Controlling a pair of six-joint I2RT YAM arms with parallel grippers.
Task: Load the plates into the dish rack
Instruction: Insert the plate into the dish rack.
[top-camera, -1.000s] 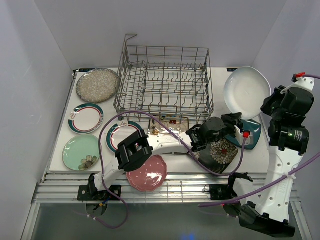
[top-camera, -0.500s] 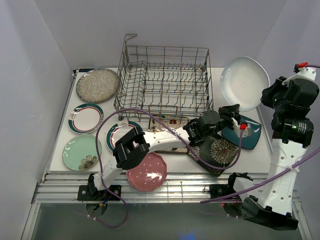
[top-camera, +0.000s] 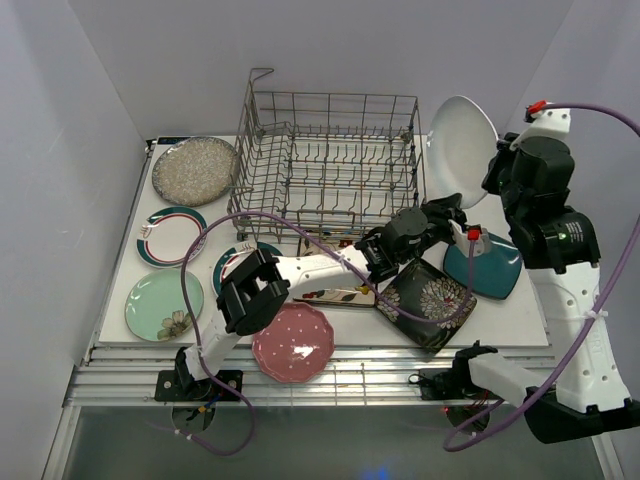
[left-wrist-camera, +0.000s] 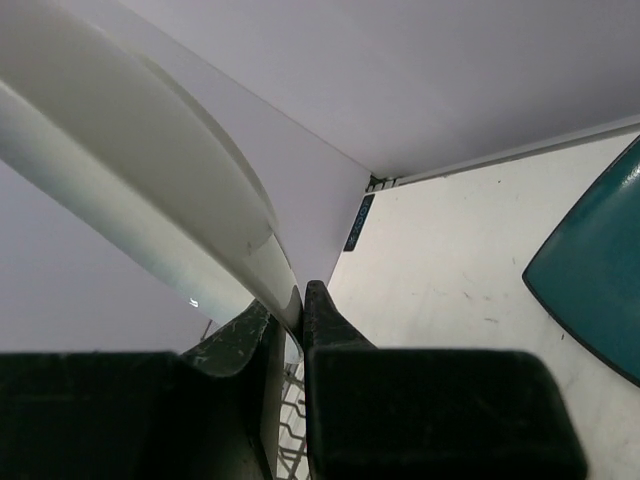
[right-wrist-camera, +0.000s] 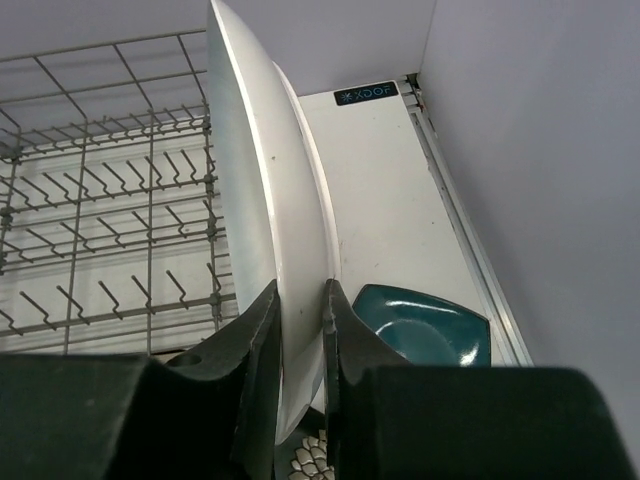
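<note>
The step in hand looks like carrying the white oval plate (top-camera: 462, 145) to the dish rack (top-camera: 330, 160). The plate is off the table (top-camera: 525, 305), tipped nearly on edge, just beside the rack's right wall near its far corner; the left end effector (left-wrist-camera: 301, 305) pinches its lower rim, fingers pressed onto the thin edge; the right end effector (right-wrist-camera: 300, 300) pinches the rim too, from the right side. No plate shows among the rack's tines, so the task seems near its start; the teal plate (top-camera: 490, 265), black floral plate (top-camera: 430, 300) and pink plate (top-camera: 293, 345) lie flat on the table. Next, I judge, the plate must clear the wall and go down edge-first into a gap between tines; one end effector probably has to let go first, since two grips could fight each other.
</note>
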